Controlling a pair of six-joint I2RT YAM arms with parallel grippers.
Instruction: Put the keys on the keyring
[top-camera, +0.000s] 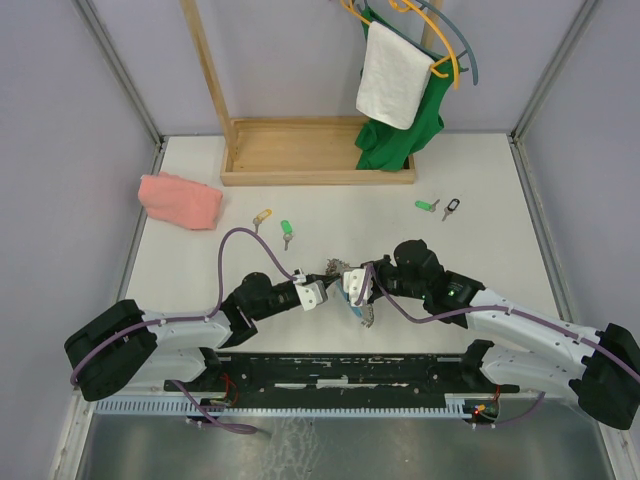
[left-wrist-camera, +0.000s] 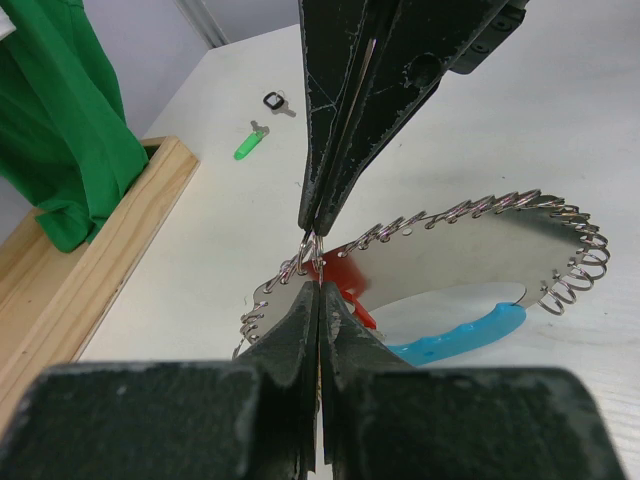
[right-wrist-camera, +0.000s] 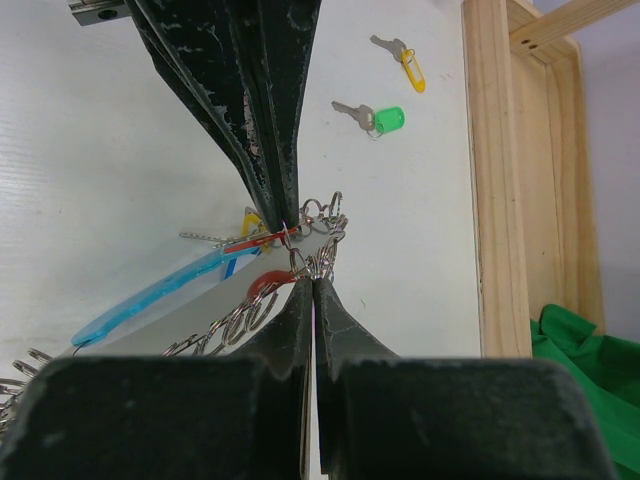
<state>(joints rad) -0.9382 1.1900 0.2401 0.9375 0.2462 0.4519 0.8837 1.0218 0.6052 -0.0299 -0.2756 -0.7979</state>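
The keyring lies between my two grippers: a metal piece edged with several wire rings, a light-blue plastic piece and a few tags. My left gripper is shut, with the red tag of a key right behind its tip. My right gripper is shut on the keyring's rings at its tip. The two tips nearly touch. The red tag and the blue piece also show in the right wrist view.
Loose keys lie further back: a yellow-tagged one, a green-tagged one, another green one and a black one. A pink cloth lies at the left. A wooden rack base with a green garment stands behind.
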